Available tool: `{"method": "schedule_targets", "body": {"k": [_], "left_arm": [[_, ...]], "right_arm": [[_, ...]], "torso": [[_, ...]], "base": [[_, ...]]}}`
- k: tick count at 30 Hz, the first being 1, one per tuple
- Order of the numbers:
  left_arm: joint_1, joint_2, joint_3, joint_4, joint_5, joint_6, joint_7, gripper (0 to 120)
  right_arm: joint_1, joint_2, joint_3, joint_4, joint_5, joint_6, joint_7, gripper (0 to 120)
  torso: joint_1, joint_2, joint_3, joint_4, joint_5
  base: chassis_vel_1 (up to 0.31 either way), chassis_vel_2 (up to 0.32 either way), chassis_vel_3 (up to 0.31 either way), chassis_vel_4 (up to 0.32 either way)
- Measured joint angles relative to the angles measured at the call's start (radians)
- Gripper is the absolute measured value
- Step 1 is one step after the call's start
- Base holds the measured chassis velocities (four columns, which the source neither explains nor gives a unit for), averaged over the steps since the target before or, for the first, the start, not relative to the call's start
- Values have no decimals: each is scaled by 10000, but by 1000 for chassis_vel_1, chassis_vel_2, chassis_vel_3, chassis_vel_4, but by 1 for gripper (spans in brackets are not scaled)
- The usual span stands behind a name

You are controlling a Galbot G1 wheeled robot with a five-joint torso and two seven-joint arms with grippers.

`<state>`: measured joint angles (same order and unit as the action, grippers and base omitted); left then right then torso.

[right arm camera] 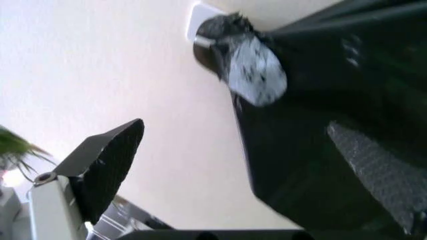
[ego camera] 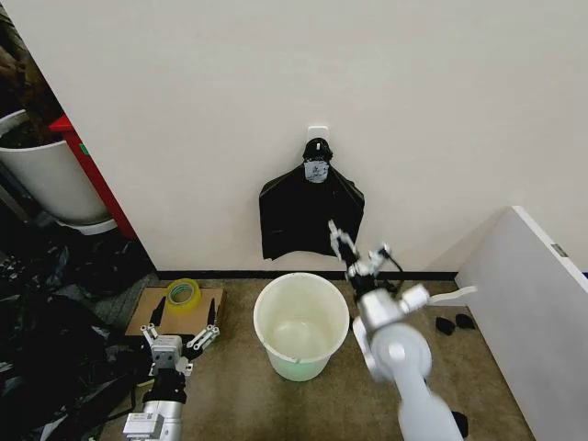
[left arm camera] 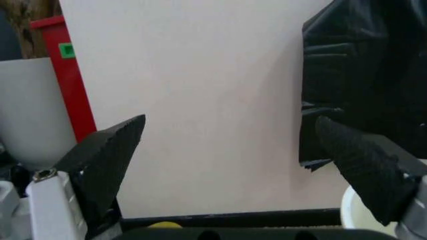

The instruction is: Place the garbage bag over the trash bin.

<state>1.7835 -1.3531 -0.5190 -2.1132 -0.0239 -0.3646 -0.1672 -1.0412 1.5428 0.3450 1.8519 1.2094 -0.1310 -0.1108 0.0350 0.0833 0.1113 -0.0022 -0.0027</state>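
Note:
The trash bin [ego camera: 301, 326], a small translucent-white pail, stands upright on the floor by the wall, and its rim shows in the left wrist view [left arm camera: 350, 207]. Above the bin, the garbage bag, a flat black bundle [ego camera: 310, 213], hangs on the wall from a black clip [ego camera: 317, 150]. My right gripper [ego camera: 358, 241] is raised beside the bundle's lower right corner and stands open. In the right wrist view the gripper [right arm camera: 247, 175] faces the bundle [right arm camera: 320, 125], one finger [right arm camera: 110, 160] off to its side. My left gripper [ego camera: 184, 317] is open and raised, left of the bin.
A cardboard sheet [ego camera: 147, 308] with a yellow-green tape roll [ego camera: 184, 293] lies before the left gripper. Black plastic sheeting [ego camera: 46, 358], a large white tub [ego camera: 46, 179] and a red panel [ego camera: 92, 179] crowd the left. A white panel [ego camera: 533, 303] borders the right.

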Motion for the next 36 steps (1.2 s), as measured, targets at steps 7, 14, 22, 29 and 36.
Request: {"method": "schedule_targets", "body": {"k": [7, 14, 22, 29, 36], "left_arm": [[56, -10, -210, -53, 0, 0, -5, 100], [79, -44, -290, -74, -8, 30, -15, 100], [102, -68, -305, -88, -27, 63, -38, 100], [66, -44, -341, -85, -57, 91, -54, 100], [39, -32, -371, -79, -87, 106, -72, 100]], "right_arm": [[961, 205, 58, -1228, 104, 14, -275, 100], [1571, 396, -83, -2044, -490, 346, -675, 100], [2066, 319, -55, -2666, -648, 478, -911, 97], [2459, 320, -50, -3011, -697, 535, -1096, 69], [2482, 386, -69, -2969, -718, 536, -1160, 52]], "torso": [[0, 0, -1, -1, 0], [0, 0, -1, 0, 1], [0, 0, -1, -2, 1], [-1, 0, -1, -1, 1], [-1, 0, -2, -1, 1]], "base": [[0, 0, 0, 0], [0, 0, 0, 0], [0, 0, 0, 0], [0, 0, 0, 0], [0, 0, 0, 0]]}}
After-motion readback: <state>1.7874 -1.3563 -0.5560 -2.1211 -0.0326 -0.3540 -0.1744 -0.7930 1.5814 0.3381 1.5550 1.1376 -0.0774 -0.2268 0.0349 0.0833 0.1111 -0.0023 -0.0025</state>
